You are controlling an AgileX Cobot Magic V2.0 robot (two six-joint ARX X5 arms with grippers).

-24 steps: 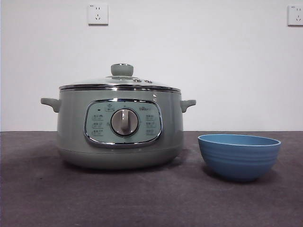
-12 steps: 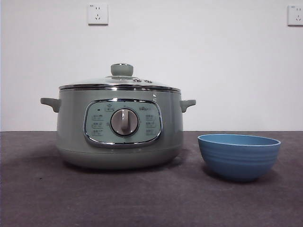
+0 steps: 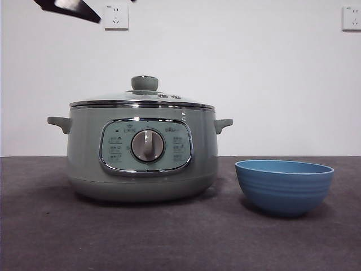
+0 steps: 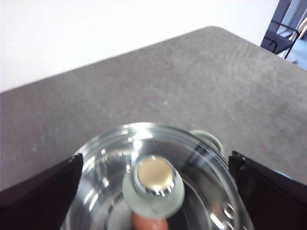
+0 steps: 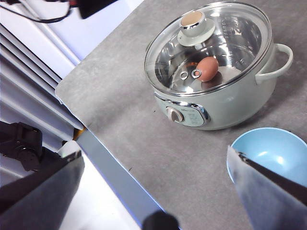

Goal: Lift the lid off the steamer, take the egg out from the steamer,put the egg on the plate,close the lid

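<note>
Left gripper (image 4: 153, 191) hangs above the lid (image 4: 158, 182) with its two black jaws spread wide, one on each side of the round knob (image 4: 153, 179) and touching nothing. Its wrist view looks down at a slant through the glass dome, where a blurred patch of the egg (image 4: 149, 221) shows just under the knob. Level with the table, the front view hides the egg entirely: there the lid (image 3: 142, 99) sits closed on the steamer (image 3: 141, 152), whose dial faces the camera, and only a black tip of an arm (image 3: 67, 8) shows at the upper corner. From high up, the right wrist view gives the fuller layout: the egg (image 5: 207, 68) lies inside the steamer (image 5: 216, 76) beneath the lid (image 5: 206, 45), and the plate (image 5: 268, 153), a blue bowl, stands near the steamer on the grey table (image 5: 144, 143). Right gripper (image 5: 153, 201) is well clear of everything, jaws apart and holding nothing.
</note>
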